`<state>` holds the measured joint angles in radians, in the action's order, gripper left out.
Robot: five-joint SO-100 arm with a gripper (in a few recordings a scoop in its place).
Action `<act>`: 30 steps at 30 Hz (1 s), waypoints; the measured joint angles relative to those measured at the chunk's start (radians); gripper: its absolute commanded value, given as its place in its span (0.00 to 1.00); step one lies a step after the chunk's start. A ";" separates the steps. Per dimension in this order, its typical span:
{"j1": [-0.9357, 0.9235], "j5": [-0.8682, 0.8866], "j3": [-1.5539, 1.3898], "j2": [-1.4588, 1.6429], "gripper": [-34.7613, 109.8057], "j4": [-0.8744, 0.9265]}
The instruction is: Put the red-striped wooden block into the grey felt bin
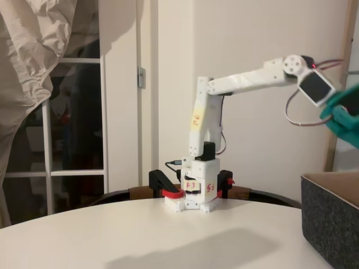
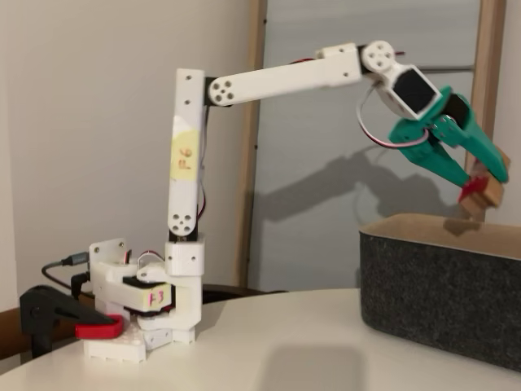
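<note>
One bin (image 2: 444, 285), large, thick felt walls, sits on the surface (image 2: 269, 350). Above its open top, the gripper (image 2: 482, 183) has its fingers closed on the block (image 2: 480, 195), held tilted. Block judged light, rigid, smooth-sided wood; grip across flat faces looks adequate.

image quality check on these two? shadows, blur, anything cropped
In a fixed view, dim warm light, the arm's soft shadow on the table, gripper blurred and cropped at the right edge. In the other, arm and gripper throw a clear shadow on the wall; block slightly soft above the bin.
</note>
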<state>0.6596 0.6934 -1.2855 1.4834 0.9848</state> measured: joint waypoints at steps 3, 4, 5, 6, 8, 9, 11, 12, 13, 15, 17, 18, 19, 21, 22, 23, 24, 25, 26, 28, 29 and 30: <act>-0.005 -0.008 0.000 -0.029 0.27 -0.017; -0.006 -0.018 0.000 -0.035 0.29 -0.021; -0.006 -0.021 0.000 -0.037 0.30 -0.021; -0.006 -0.025 0.000 -0.038 0.31 -0.021; -0.005 -0.026 0.000 -0.038 0.33 -0.020; -0.005 -0.026 0.000 -0.040 0.34 -0.020; -0.005 -0.026 0.000 -0.040 0.35 -0.020; -0.005 -0.026 0.000 -0.040 0.35 -0.020; -0.005 -0.026 0.000 -0.040 0.36 -0.020; -0.005 -0.026 0.000 -0.040 0.36 -0.020; -0.005 -0.026 0.000 -0.040 0.37 -0.020; -0.005 -0.026 0.000 -0.040 0.37 -0.020; -0.005 -0.026 0.000 -0.040 0.37 -0.020; -0.005 -0.026 0.000 -0.040 0.37 -0.014; -0.005 -0.026 0.000 -0.040 0.37 -0.012; -0.005 -0.026 0.002 -0.040 0.37 -0.012; -0.005 -0.026 0.005 -0.040 0.37 -0.009; -0.005 -0.026 0.005 -0.037 0.37 -0.003; -0.005 -0.026 0.006 -0.037 0.38 0.008; -0.005 -0.026 0.006 -0.026 0.38 0.051; -0.005 -0.026 0.006 -0.017 0.38 0.063; -0.005 -0.026 0.006 0.002 0.38 0.081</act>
<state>0.6550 0.6673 -1.2793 1.4849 1.0661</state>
